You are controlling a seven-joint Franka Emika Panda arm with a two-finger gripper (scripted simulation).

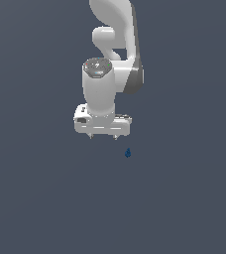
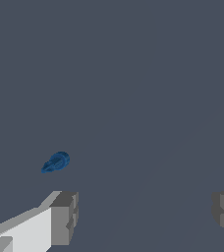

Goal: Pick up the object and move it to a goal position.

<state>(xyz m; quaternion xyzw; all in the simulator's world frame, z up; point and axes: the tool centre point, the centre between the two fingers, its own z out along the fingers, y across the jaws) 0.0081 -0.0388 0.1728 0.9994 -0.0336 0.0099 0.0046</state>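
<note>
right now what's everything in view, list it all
lump: one, dark blue, tiny, on the grey floor, lower and toward the exterior view's right of the gripper; outside the fingers in the wrist view
floor: one, plain dark grey, fills the background
arm: one, white with dark joint trim, coming down from the top of the exterior view
gripper: one, white, fingers grey, wide apart, holding nothing

No legible text, label, brand, number or sign anywhere in either view.
</note>
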